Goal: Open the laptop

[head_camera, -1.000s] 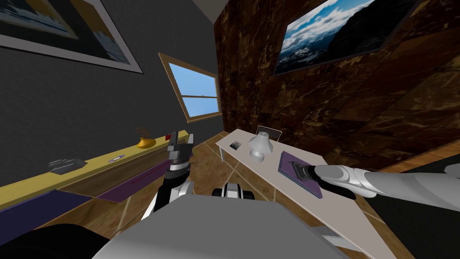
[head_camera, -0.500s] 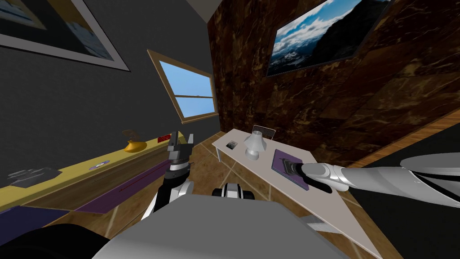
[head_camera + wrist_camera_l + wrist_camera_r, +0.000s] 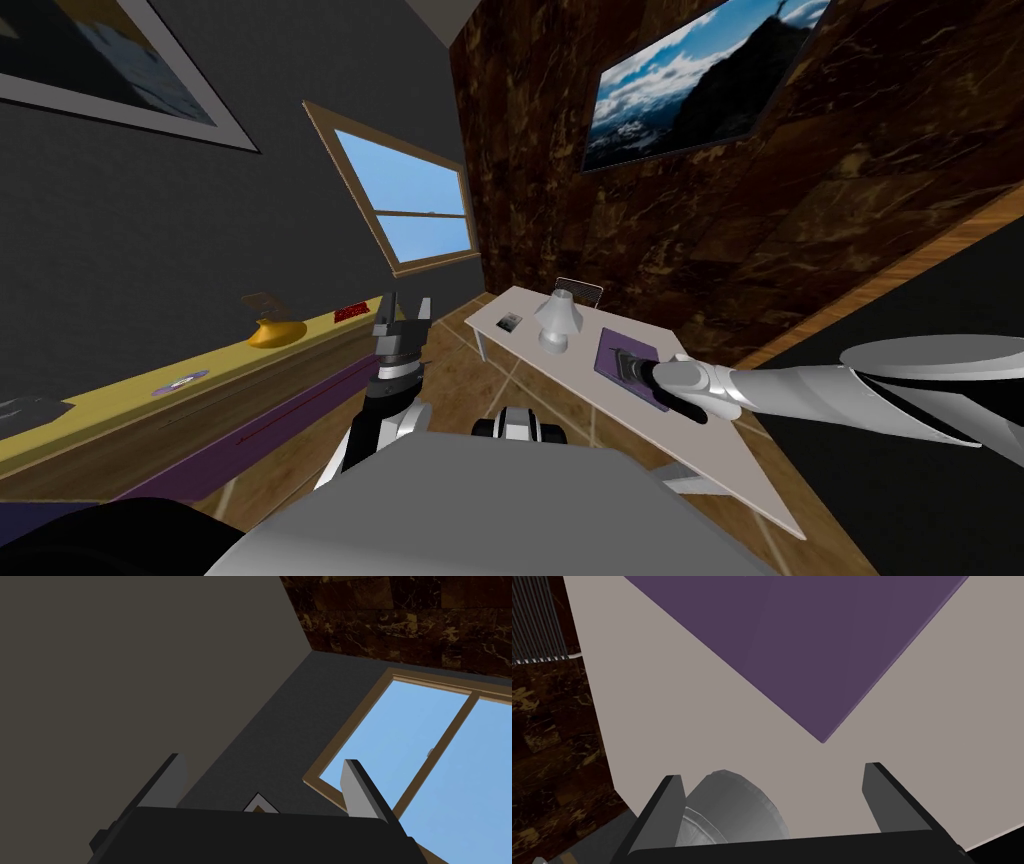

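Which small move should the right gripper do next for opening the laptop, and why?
Probably lower the right gripper toward an edge of the purple laptop, to get a finger under its lid. The laptop lies flat and closed on the light table, and the gripper above it is open and holds nothing.

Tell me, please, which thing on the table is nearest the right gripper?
The purple laptop: the open right gripper hovers at its corner; the grey lamp and small dark item stand farther along.
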